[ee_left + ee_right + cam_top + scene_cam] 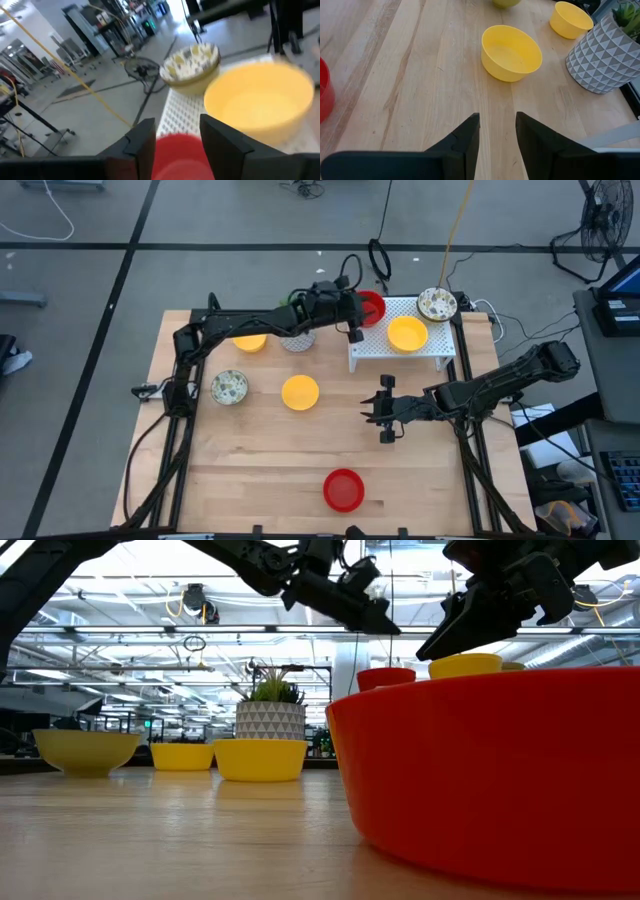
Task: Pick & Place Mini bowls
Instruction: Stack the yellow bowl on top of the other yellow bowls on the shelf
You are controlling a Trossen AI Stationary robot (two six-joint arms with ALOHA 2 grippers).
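Observation:
Three mini bowls sit on the white rack (pixel 400 350): a red one (pixel 373 307), a yellow one (pixel 407 333) and a speckled one (pixel 437 303). On the table rest a yellow bowl (pixel 300 392), a speckled bowl (pixel 229 387), a yellow bowl (pixel 250 341) partly under the left arm, and a red bowl (pixel 344 489) near the front edge. My left gripper (pixel 355 322) hangs open above the rack's left end, over the red bowl (pixel 180 155) and clear of it in the low view (pixel 372 612). My right gripper (pixel 385 412) is open above bare wood (pixel 497 131).
A pale patterned pot with a green plant (pixel 297 338) stands left of the rack, under the left arm. The rack stands at the table's far right. Bare wood lies around the right gripper and along the near left. Cables and a fan lie beyond the table.

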